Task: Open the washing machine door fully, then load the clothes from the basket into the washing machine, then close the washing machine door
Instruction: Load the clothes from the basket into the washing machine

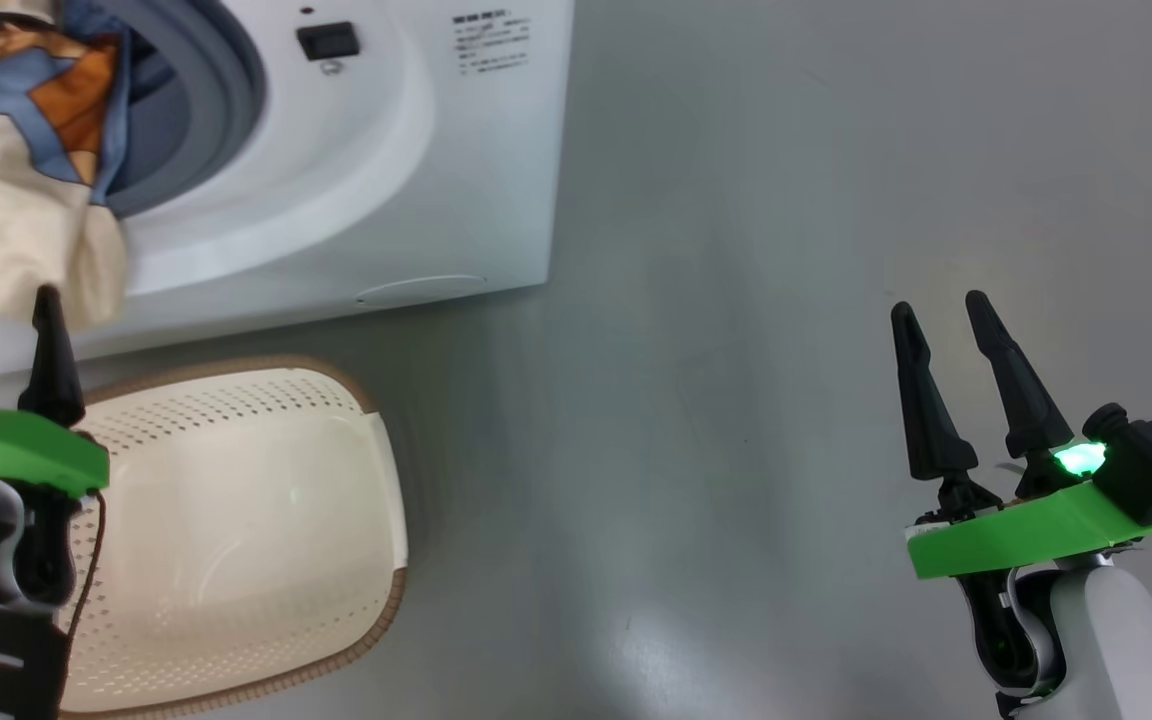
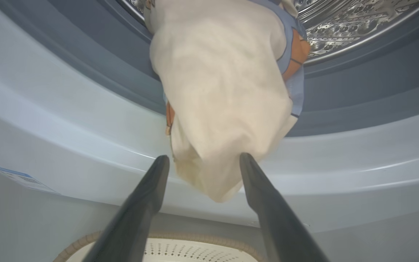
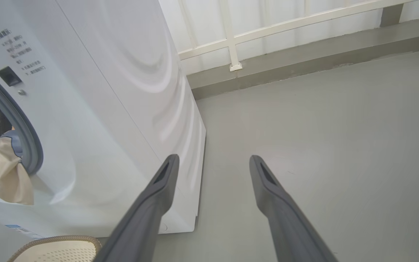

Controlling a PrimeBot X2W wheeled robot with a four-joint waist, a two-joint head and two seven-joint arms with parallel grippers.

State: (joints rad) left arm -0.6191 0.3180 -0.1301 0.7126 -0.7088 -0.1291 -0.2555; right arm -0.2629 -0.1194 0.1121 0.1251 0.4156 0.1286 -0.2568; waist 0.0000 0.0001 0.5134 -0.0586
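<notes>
The clothes [image 1: 6, 200], cream cloth with light blue and orange print, hang out of the washing machine's [image 1: 386, 150] opening over the grey-blue gasket [image 1: 226, 90] and down its white front. In the left wrist view the clothes [image 2: 220, 91] droop from the steel drum [image 2: 358, 25], and their lower end lies between the spread fingers of my open left gripper [image 2: 204, 160]. In the head view that left gripper [image 1: 8, 330] sits just below the cloth, above the basket [image 1: 236, 400], whose inside looks bare. My right gripper [image 1: 939, 305] hovers open over the floor at the right. The washing machine door is out of view.
Grey floor [image 1: 736, 350] stretches to the right of the machine. In the right wrist view, my right gripper [image 3: 213, 158] points along the machine's white side panel [image 3: 140, 72] toward a cream railing [image 3: 231, 36] and a low kerb. The basket's rim [image 3: 56, 240] shows at the bottom left.
</notes>
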